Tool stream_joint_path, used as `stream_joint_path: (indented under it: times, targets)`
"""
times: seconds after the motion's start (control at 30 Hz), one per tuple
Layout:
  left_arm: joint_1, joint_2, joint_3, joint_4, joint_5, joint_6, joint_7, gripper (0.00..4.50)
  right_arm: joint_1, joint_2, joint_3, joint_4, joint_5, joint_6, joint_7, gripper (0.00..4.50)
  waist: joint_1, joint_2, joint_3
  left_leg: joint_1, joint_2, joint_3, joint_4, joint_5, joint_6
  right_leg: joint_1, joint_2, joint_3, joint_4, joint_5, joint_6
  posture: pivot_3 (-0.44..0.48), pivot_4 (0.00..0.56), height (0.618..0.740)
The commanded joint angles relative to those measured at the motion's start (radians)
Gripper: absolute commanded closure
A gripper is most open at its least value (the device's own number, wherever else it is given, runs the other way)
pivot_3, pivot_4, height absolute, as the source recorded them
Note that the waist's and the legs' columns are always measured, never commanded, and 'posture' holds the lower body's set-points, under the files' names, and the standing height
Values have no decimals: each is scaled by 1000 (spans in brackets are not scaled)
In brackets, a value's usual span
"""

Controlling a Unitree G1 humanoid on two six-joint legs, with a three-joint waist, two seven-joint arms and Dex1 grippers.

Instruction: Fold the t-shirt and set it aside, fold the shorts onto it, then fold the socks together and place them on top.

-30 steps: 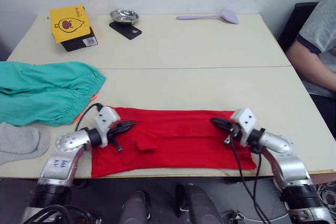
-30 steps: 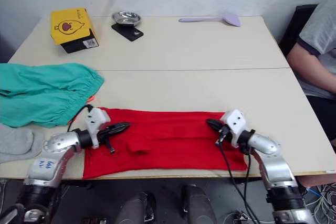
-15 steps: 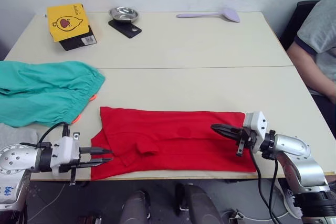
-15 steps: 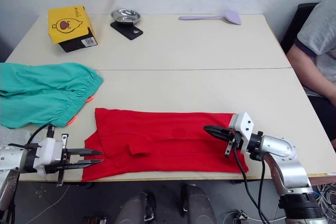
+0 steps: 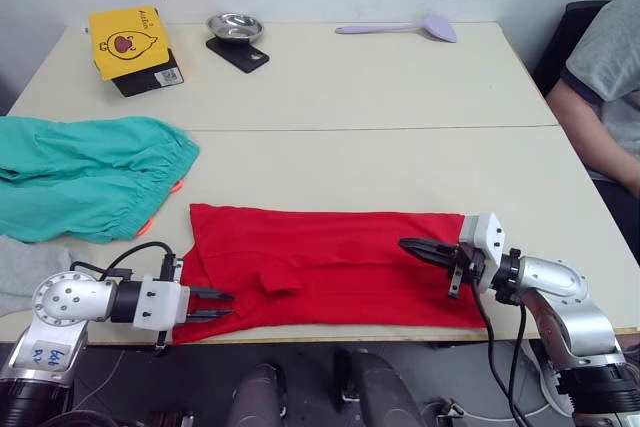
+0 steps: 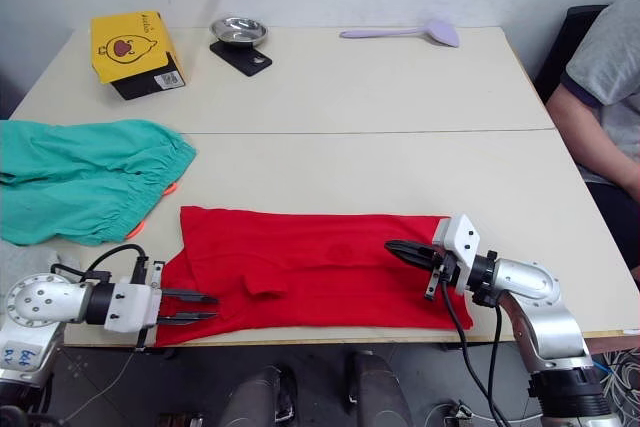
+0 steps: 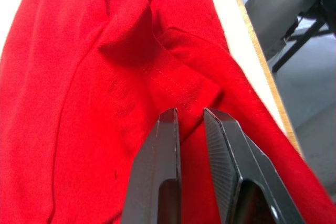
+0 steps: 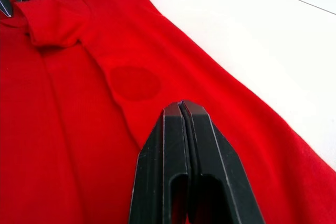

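Note:
The red t-shirt point(image 5: 330, 267) lies folded into a long strip along the table's near edge, with a sleeve flap point(image 7: 126, 35) doubled over near its left end. My left gripper point(image 5: 230, 305) sits low at the shirt's near left corner, open by a narrow gap, its fingertips point(image 7: 170, 116) just over the red cloth. My right gripper point(image 5: 403, 243) is shut and empty, its tips point(image 8: 181, 104) resting over the shirt's right part. The teal-green shorts point(image 5: 90, 172) lie crumpled at the far left. A grey sock point(image 5: 18, 269) shows at the left edge below them.
At the back stand a yellow box point(image 5: 125, 35), a metal bowl point(image 5: 236, 25) on a black pad point(image 5: 240, 55), and a purple spoon point(image 5: 400, 29). A person's arm point(image 5: 600, 97) is at the right side. The table edge point(image 5: 330, 335) runs just in front of the shirt.
Both grippers are over the shirt. The left arm swung out to the left and low, then came back to the shirt's near left corner. The right gripper barely moved lately.

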Motion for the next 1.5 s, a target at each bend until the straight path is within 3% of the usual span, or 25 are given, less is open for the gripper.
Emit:
stream_joint_path:
  times: [0.03,0.33,0.77,0.83,0.97,1.5]
  targets:
    - [-1,10,-20,4,12,-19,9,3660,-4,5,-5,-40,9,0,-8,4500,0,0,0,0,0,0,0,0,0,0,0,0,0,0,0,0,150,740]
    - [15,31,-41,-24,-49,0,-20,3660,-18,6,-5,-34,10,9,-19,4500,0,0,0,0,0,0,0,0,0,0,0,0,1,0,0,0,150,740]
    - [-29,13,-94,40,93,-60,85,3660,-18,11,-2,-36,9,13,-28,4500,2,0,0,1,0,0,1,1,0,1,0,0,2,0,1,0,150,740]
    - [-26,14,-98,35,68,-52,82,3660,-16,12,-3,-37,10,13,-29,4500,2,1,0,2,0,0,1,1,0,2,0,0,2,0,1,0,150,740]
    - [-1,25,-75,-3,-24,-16,54,4482,-11,11,-3,-37,11,12,-28,4500,1,1,0,2,0,0,1,2,0,2,0,0,2,1,1,0,150,740]
    - [47,118,14,-5,-133,87,-13,4482,5,13,-1,-7,-1,-5,-20,4500,-2,1,0,2,0,0,1,2,0,1,0,0,3,1,1,0,150,740]
